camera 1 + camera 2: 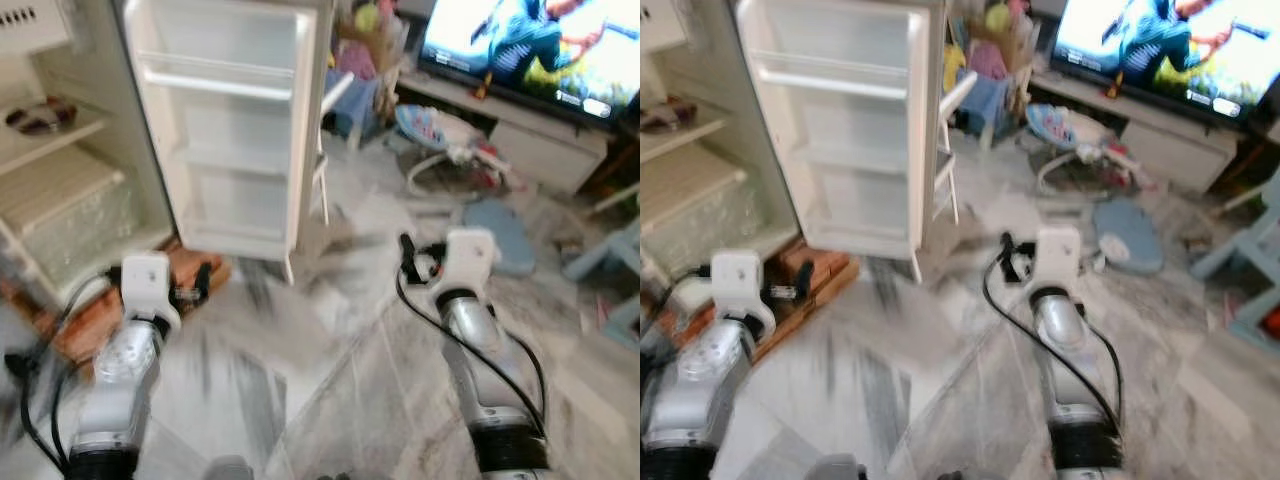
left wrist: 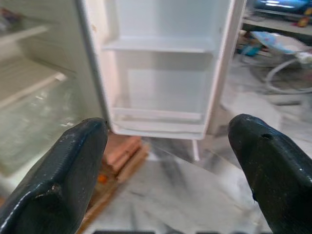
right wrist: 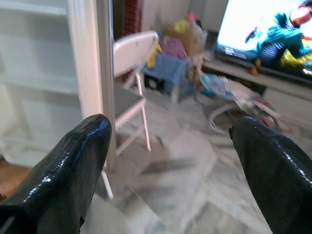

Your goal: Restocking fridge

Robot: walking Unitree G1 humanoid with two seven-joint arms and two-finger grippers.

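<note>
Seen nearest: two silver arms reaching forward over a pale, grey-veined marble floor [image 1: 330,400], smeared by motion blur. Left claw [image 2: 168,161] spread wide and holding nothing, its matte, rounded black fingers [image 2: 58,185] framing the fridge door [image 1: 235,140]. Right claw [image 3: 170,161] likewise gaping and empty, its fingers [image 3: 273,170] glossier, aimed past the door's edge toward the room beyond.

Just ahead of the left arm, stood a stack of reddish-brown wooden blocks [image 1: 190,275] at the foot of the fridge [image 1: 70,190]. Fridge open, at the robot's left: white ribbed shelves, a frosted translucent drawer [image 1: 75,225] low down, a dark shallow dish [image 1: 40,115] on an upper shelf. Door swung fully out, smooth white plastic with moulded racks, all bare.

Shown best from the right wrist: a white folding chair [image 3: 131,63] just behind the door, thin tubular legs.

Farther off, a blue oval cushion [image 1: 500,230] lay flat on the floor, near a baby bouncer [image 1: 440,140] with a curved white frame. Beyond, a heap of bright fabric and toys [image 1: 365,50], then a low white bench [image 1: 520,130] carrying a lit television [image 1: 540,45].
</note>
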